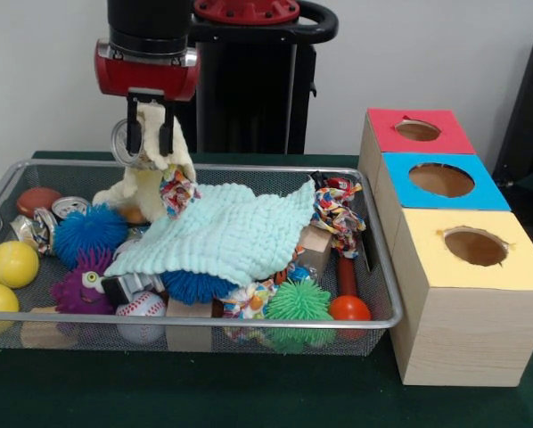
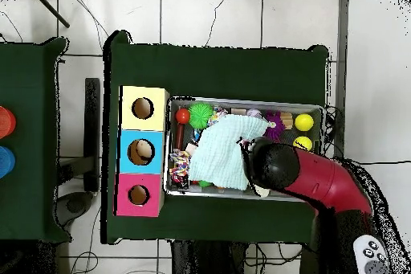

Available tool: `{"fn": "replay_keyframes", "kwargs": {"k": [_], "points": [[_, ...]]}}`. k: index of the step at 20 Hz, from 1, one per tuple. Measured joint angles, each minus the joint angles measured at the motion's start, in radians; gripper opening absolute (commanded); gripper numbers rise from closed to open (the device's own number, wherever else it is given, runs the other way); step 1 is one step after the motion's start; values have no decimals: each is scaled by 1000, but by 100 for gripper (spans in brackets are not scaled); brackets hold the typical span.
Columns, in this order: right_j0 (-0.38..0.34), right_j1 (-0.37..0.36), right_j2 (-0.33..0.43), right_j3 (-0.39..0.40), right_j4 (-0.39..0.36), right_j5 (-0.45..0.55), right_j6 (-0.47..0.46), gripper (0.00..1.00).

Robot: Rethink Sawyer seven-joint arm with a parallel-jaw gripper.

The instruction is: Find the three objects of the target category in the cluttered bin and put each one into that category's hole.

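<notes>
While my gripper (image 1: 152,134) pinches a pale yellow cloth (image 1: 151,183) and holds it raised at the wire mesh bin's (image 1: 373,250) ten o'clock corner, I judge sorting unfinished: a mint knitted cloth (image 1: 226,232) lies mid-bin. From overhead the arm hides that corner, and I cannot see inside the red, blue and yellow wooden boxes (image 1: 445,267).

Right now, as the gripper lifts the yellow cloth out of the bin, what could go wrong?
The gripper holds the pale yellow cloth by its top only, so it may slip. A patterned rag hangs against the cloth and could be dragged along. The light blue cloth lies over much of the wire bin, so it may hide other targets.
</notes>
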State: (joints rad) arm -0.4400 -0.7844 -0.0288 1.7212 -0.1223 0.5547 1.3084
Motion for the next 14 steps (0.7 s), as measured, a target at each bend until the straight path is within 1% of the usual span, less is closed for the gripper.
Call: {"fn": "replay_keyframes", "kwargs": {"k": [9, 14], "points": [[47, 3, -37, -2, 29, -4, 9, 0], [79, 18, -63, -7, 45, -6, 12, 0]]}}
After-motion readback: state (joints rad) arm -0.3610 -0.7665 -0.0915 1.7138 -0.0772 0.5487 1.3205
